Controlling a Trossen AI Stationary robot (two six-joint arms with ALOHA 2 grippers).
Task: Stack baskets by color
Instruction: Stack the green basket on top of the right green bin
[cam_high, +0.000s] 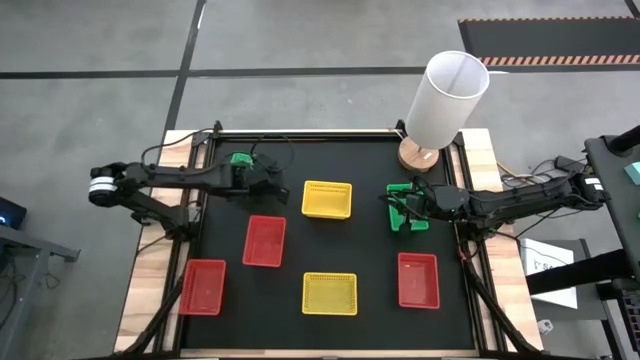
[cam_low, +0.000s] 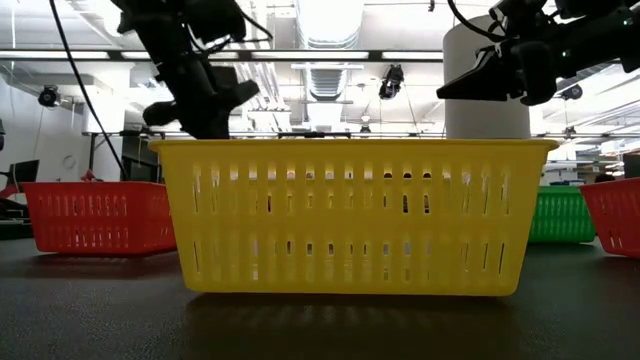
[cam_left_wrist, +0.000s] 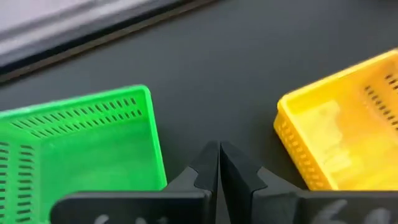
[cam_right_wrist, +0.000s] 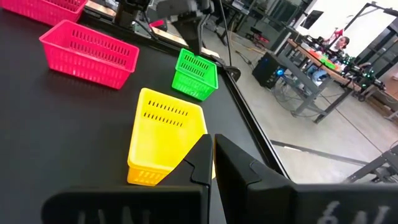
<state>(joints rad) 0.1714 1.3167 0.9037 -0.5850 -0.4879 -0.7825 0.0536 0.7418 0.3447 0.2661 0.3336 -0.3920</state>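
Seven baskets are seen spread singly over the black table (cam_high: 330, 240), none stacked. A green basket (cam_high: 240, 160) lies at the far left, partly covered by the left gripper (cam_high: 283, 190), whose fingers are pressed together and hold nothing; it is held above the mat between that basket and the far yellow basket (cam_high: 327, 199). A second green basket (cam_high: 405, 208) lies at the right, largely hidden under the right gripper (cam_high: 397, 212), which is likewise closed and empty. Three red baskets are placed apart: one left of centre (cam_high: 265, 241), one at the near left (cam_high: 204, 287), one at the near right (cam_high: 418, 279). A near yellow basket (cam_high: 330, 293) blocks most of the low view. A tall white cylinder (cam_high: 445, 100) on a wooden base (cam_high: 418, 155) stands at the far right corner, near the right arm.
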